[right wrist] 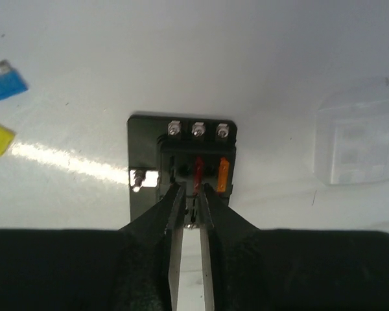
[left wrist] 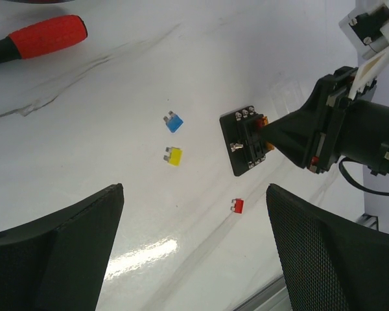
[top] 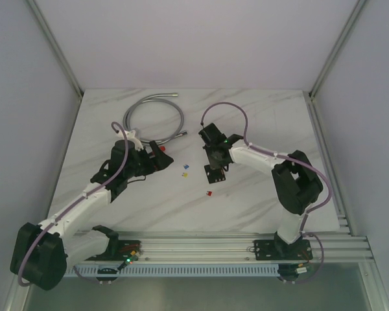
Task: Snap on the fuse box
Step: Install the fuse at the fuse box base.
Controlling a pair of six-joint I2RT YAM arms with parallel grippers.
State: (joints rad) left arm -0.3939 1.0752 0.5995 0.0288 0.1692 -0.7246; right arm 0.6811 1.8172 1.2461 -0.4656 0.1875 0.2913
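Note:
The black fuse box (right wrist: 146, 146) lies flat on the white table, with three screws along its far edge and a red and an orange fuse in its slots. It also shows in the top view (top: 215, 173) and the left wrist view (left wrist: 241, 144). My right gripper (right wrist: 191, 193) is right over it, its jaws a narrow gap apart and flanking the near end of the red fuse (right wrist: 198, 170). It shows in the top view (top: 214, 162) too. My left gripper (left wrist: 194, 253) is open and empty, to the left of the box (top: 157, 157).
A clear square cover (right wrist: 360, 139) lies right of the box. Loose blue (left wrist: 174, 122), yellow (left wrist: 173, 156) and red (left wrist: 237, 206) fuses lie between the grippers. A red-handled screwdriver (left wrist: 48, 35) lies by my left gripper. A grey coiled hose (top: 155, 113) lies at the back.

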